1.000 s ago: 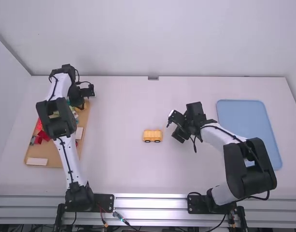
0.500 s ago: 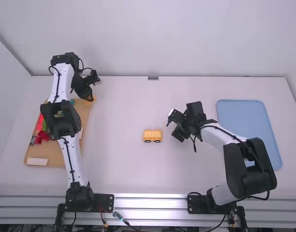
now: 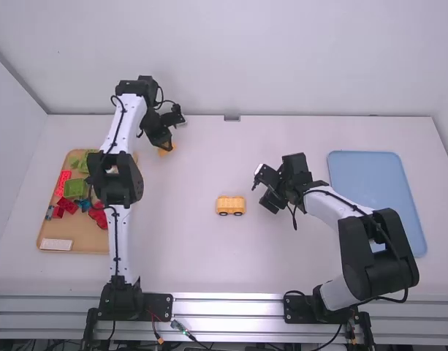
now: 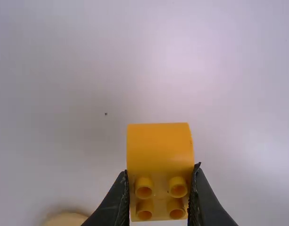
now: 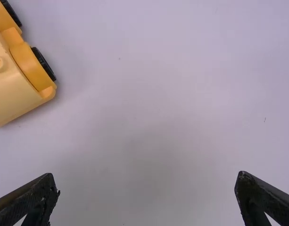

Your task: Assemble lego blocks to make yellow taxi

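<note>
white table (image 3: 209, 270): blue tray (image 3: 377, 203) lay at 3 o'clock, wooden tray (image 3: 85, 235) with loose blocks (image 3: 74, 188) at 9. right gripper (image 5: 146, 181) was at the wheeled car's 2 o'clock, fingers parted, empty; left gripper (image 4: 161, 168) was between 10 and 11, fingers clenched on a yellow block. car (image 3: 231, 205): stood near table centre, wheels and body joined. yellow block (image 4: 159, 148) was well apart from it; judged next: fitting it on top, likely the roof.
</note>
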You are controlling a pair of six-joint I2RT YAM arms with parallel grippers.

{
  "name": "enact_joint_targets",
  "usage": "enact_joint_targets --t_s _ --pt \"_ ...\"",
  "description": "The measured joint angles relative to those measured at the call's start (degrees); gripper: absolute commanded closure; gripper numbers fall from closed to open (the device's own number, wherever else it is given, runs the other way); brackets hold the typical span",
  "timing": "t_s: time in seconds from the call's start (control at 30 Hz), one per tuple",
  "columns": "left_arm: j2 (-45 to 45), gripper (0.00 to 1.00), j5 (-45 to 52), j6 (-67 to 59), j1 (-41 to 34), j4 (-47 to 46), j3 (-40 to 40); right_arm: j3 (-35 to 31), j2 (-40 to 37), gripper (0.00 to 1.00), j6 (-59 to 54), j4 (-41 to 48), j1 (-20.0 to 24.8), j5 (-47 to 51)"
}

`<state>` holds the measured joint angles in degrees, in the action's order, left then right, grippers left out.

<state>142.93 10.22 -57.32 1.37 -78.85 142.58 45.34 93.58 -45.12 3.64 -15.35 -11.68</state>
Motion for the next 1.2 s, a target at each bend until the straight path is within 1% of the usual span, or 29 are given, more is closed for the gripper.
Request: enact_joint_targets --t_s 0.17,0.37,0.47,0.53,0.57,0.63,0.67,0.73,0.77,0.8,0.87,0.9,0.93,0.97,1.03,1.1,1.13,1.2 --pt "0.00 0.98 -1.20 0.96 -1.03 1.09 -2.49 0.00 0.00 0.01 -0.11 -0.11 0.00 0.02" --pt "-0.02 0.98 -3.80 3.43 -1.40 7.58 -6.82 0.00 0.00 0.01 0.00 -0.94 -0.02 0.00" --pt "-0.28 0.98 -5.16 4.09 -1.68 8.46 -9.73 0.00 -0.02 0.01 -0.13 -1.14 0.00 0.00" --pt "-1.57 0.98 -5.90 4.46 -2.29 9.97 -13.90 0.00 0.00 0.01 -0.07 -1.46 -0.02 0.02" --pt "-1.92 0.98 -6.05 4.57 -2.43 10.27 -14.75 0.00 0.00 0.01 -0.02 -1.55 -0.02 0.04" --pt "-5.40 0.98 -6.45 4.81 -3.58 12.17 -21.09 0.00 0.00 0.01 -0.11 -1.90 -0.02 -0.02" --pt "-5.88 0.98 -6.47 4.79 -3.72 12.37 -21.90 0.00 0.00 0.01 -0.07 -1.95 -0.02 0.02" --pt "-11.87 0.98 -6.23 3.48 -5.22 15.34 -30.10 0.00 0.00 0.01 -0.26 -1.97 -0.09 0.00" --pt "-13.66 0.97 -5.92 3.06 -5.64 16.17 -32.30 0.00 0.00 0.01 -0.26 -1.97 -0.09 0.00" --pt "-16.39 0.98 -5.60 2.34 -6.32 17.62 -35.67 0.00 0.00 0.01 -0.24 -1.97 -0.07 0.02" --pt "-24.61 0.98 -5.35 0.92 -8.59 23.47 -45.40 0.00 -0.02 0.01 -0.24 -1.95 -0.07 0.02" --pt "-25.03 0.98 -5.33 0.83 -8.76 23.74 -45.88 0.00 0.00 0.01 -0.26 -1.95 -0.09 0.02" --pt "-30.16 0.98 -5.46 -0.85 -10.64 27.69 -51.82 0.00 0.00 0.01 -0.28 -1.95 -0.07 0.02" --pt "-33.22 0.98 -5.84 -2.80 -12.07 28.59 -55.52 0.00 0.00 0.01 -0.26 -1.95 -0.07 0.00" --pt "-36.04 0.98 -6.23 -5.53 -13.86 27.41 -59.25 0.00 0.00 0.01 -0.26 -1.95 -0.07 0.00" --pt "-38.80 0.98 -7.21 -9.79 -16.74 23.43 -64.17 0.00 0.00 0.01 -0.26 -1.95 -0.07 0.00" --pt "-39.36 0.98 -7.74 -11.82 -18.29 22.03 -66.27 0.00 0.00 0.01 -0.26 -1.97 -0.07 0.02" --pt "-39.43 0.98 -8.35 -14.21 -20.50 22.27 -68.91 0.00 0.00 0.01 -0.26 -1.95 -0.07 0.00"
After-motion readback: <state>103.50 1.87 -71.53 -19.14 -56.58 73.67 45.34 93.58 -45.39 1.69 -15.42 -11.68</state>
